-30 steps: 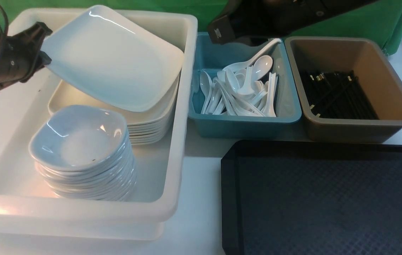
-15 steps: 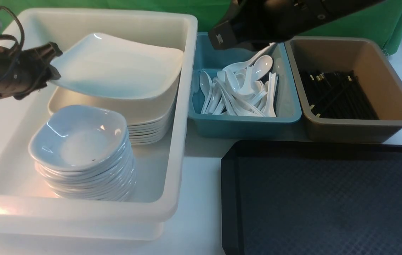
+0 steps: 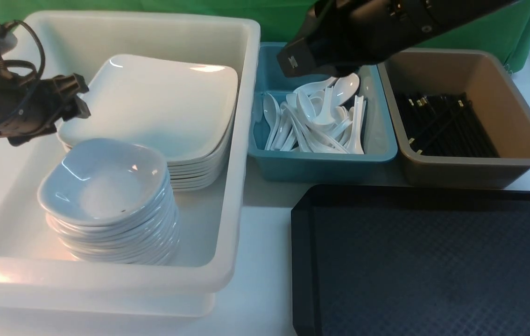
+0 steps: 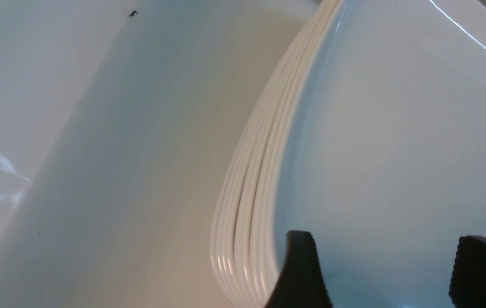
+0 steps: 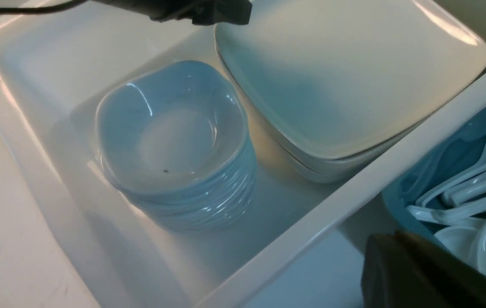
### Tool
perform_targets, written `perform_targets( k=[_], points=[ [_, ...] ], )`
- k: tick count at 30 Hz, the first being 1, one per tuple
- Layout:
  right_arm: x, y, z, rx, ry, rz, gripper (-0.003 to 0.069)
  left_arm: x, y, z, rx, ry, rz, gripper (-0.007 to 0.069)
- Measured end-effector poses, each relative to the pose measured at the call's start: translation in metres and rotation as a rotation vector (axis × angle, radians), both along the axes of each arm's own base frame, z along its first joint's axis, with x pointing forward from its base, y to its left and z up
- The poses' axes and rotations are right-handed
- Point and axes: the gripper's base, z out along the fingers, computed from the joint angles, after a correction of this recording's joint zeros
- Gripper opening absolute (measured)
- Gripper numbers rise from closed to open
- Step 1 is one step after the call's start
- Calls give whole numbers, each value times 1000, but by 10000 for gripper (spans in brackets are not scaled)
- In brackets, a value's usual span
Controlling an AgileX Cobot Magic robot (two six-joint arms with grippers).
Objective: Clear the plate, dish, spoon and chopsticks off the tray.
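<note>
White and shiny, the plate (image 3: 162,105) lies flat on top of a stack of plates (image 3: 194,170) inside the big white tub (image 3: 246,140). Its far edge is near the tub's back wall, and its right edge sits close to the tub's right wall. At 7 o'clock from the plate is a stack of small dishes (image 3: 106,200), touching or almost touching the plate stack.

At 9 o'clock from the plate is the left gripper (image 3: 78,98), just beside the plate's left rim. In the left wrist view its two black fingers (image 4: 300,273) stand apart over the plate's edge and hold nothing.

At 3 o'clock from the tub is a blue bin of spoons (image 3: 316,116), then a brown bin of chopsticks (image 3: 442,123). The right gripper (image 3: 321,65) hangs over the blue bin, jaws together. The black tray (image 3: 428,266) sits at 5 o'clock from the plate.
</note>
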Motion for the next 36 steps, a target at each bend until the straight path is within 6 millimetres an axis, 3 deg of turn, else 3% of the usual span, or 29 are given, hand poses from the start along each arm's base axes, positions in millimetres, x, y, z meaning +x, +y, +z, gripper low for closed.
perform_targets(
  k=[6, 9, 10, 15, 18, 24, 30, 33, 36],
  points=[
    [0, 0, 0, -4, 5, 2, 31, -6, -1, 7, 57, 19, -56, 419],
    [-1, 0, 1, -3, 2, 3, 31, -12, -1, 20, 94, -9, -84, 356],
    [-1, -1, 6, 5, -10, 2, 31, -19, -2, 36, 134, -51, -115, 277],
    [-11, -10, 28, 45, -75, -16, 31, -47, -6, 85, 227, -183, -181, 44],
    [-26, -27, 54, 74, -191, -61, 31, -75, -17, 118, 291, -275, -264, 9],
    [-63, -66, 95, 123, -341, -162, 31, -120, -45, 149, 276, -321, -429, 2],
    [-106, -106, 104, 237, -482, -258, 31, -159, -77, 151, 259, -301, -637, 2],
    [-128, -127, 88, 315, -544, -323, 31, -180, -88, 140, 250, -303, -707, 2],
    [-146, -144, 58, 369, -579, -368, 31, -201, -94, 125, 239, -307, -750, 2]
  ],
)
